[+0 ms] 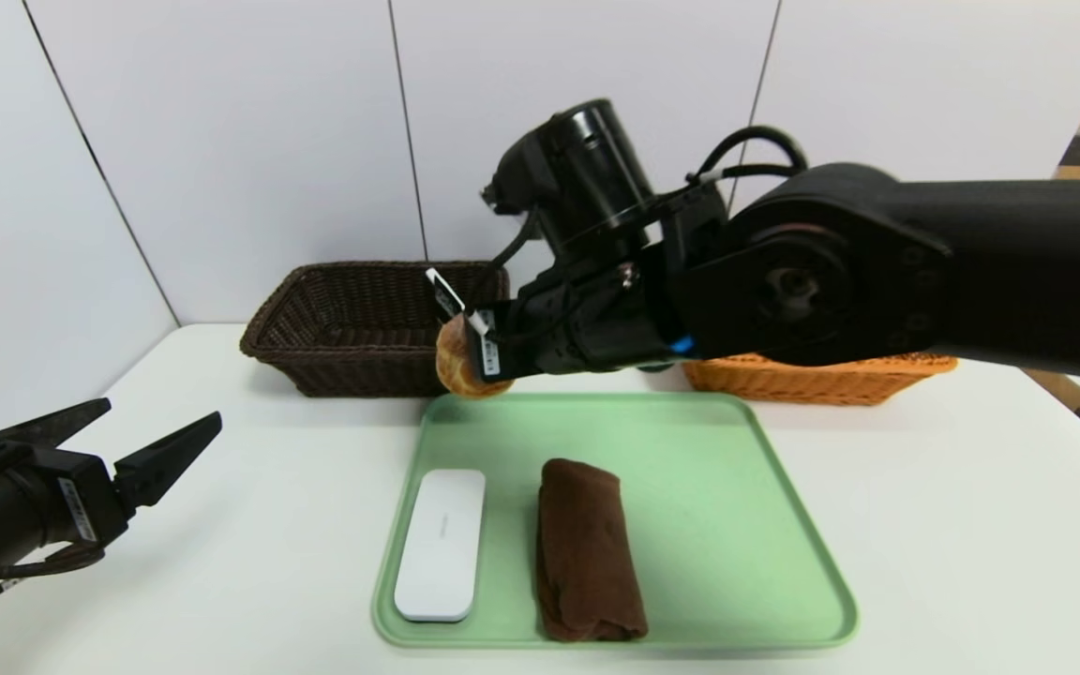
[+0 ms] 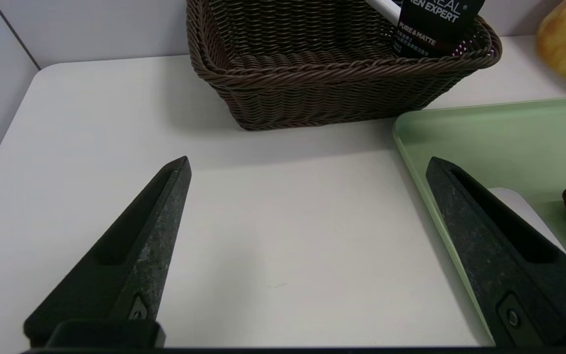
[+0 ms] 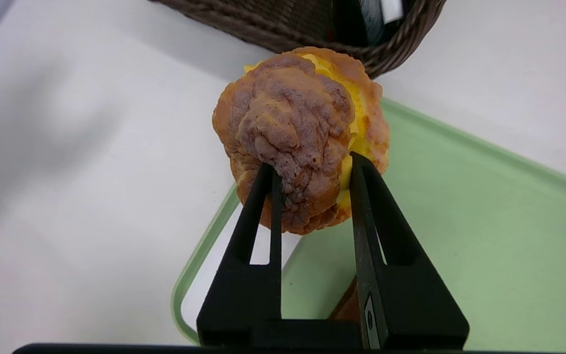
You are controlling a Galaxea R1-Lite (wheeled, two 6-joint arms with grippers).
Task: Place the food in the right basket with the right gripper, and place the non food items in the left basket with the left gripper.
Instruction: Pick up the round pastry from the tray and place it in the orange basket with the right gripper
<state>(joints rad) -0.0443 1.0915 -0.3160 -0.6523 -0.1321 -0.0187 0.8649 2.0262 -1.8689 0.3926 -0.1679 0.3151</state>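
My right gripper (image 1: 465,361) is shut on the round orange bun (image 1: 455,360), also seen in the right wrist view (image 3: 302,132), and holds it above the far left corner of the green tray (image 1: 727,469). The white case (image 1: 442,544) and the rolled brown towel (image 1: 587,553) lie on the tray. The dark brown basket (image 1: 362,328) holds the black L'Oreal tube (image 2: 435,24). The orange basket (image 1: 812,380) is mostly hidden behind my right arm. My left gripper (image 1: 142,436) is open and empty over the table left of the tray. The cake slice and the marker pen are out of view.
The white table (image 1: 249,487) ends at a wall behind the baskets. My right arm (image 1: 877,272) stretches across the scene above the tray's far edge and in front of the orange basket.
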